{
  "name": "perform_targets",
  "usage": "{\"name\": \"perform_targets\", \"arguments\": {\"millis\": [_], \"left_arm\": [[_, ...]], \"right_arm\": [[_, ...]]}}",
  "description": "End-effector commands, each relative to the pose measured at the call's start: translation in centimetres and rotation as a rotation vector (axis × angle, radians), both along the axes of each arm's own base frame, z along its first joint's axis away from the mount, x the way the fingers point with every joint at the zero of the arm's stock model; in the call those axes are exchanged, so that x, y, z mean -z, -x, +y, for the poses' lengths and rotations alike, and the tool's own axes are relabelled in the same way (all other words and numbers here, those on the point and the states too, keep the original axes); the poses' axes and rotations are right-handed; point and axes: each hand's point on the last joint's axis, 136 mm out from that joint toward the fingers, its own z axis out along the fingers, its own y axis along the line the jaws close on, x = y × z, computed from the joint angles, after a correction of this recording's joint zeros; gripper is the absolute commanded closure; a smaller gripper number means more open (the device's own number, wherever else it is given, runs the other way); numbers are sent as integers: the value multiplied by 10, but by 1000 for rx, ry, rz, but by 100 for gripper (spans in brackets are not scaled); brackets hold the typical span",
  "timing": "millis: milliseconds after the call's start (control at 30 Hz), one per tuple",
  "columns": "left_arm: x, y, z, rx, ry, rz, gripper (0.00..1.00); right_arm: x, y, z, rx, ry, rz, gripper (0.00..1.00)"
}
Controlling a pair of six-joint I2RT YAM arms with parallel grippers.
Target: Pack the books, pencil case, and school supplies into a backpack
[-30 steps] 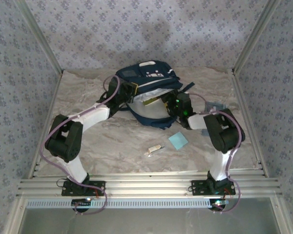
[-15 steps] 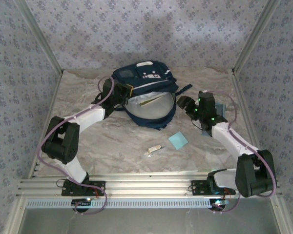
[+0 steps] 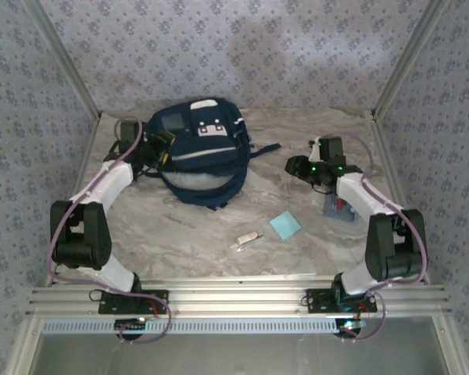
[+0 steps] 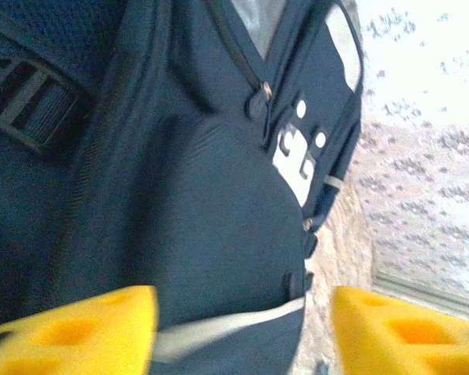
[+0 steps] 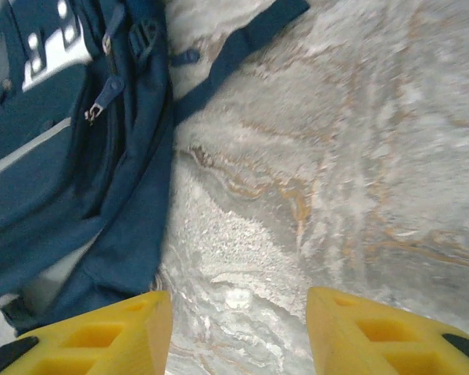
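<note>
The navy backpack [image 3: 197, 144] lies at the back left of the table, its pale lining showing at the near side. My left gripper [image 3: 159, 149] is at the pack's left edge, open, with dark backpack [image 4: 219, 195] fabric and a white stripe across the gap between the yellow fingers [image 4: 78, 332]. My right gripper [image 3: 292, 166] hangs open right of the pack over bare marble, the backpack [image 5: 70, 141] and a strap to its left. The grey pencil case [image 3: 337, 208] lies partly under the right forearm. A light-blue pad [image 3: 285, 225] and a white stick [image 3: 246, 241] lie in front. The books are hidden.
The marble table [image 3: 219, 226] is walled by patterned panels at the back and both sides. An aluminium rail [image 3: 234, 297] with both arm bases runs along the near edge. A dark strap [image 3: 264, 148] trails right from the pack.
The backpack has slid left and its mouth has mostly flopped shut. The left gripper went from shut to open. The right arm drew back to the right and its jaws narrowed somewhat.
</note>
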Motion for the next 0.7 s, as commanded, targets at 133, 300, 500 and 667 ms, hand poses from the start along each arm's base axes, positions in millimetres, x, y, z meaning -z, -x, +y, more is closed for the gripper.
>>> {"name": "perform_targets", "arguments": {"millis": [133, 300, 500, 667], "left_arm": [[-15, 34, 34, 69, -198, 20, 21], [-6, 25, 61, 14, -273, 28, 20], [25, -11, 60, 72, -296, 58, 20], [54, -37, 41, 161, -282, 96, 21]], "right_arm": [[4, -31, 51, -153, 18, -29, 46], [9, -73, 69, -111, -34, 10, 53], [17, -105, 102, -169, -66, -11, 52], [33, -109, 138, -207, -62, 20, 48]]}}
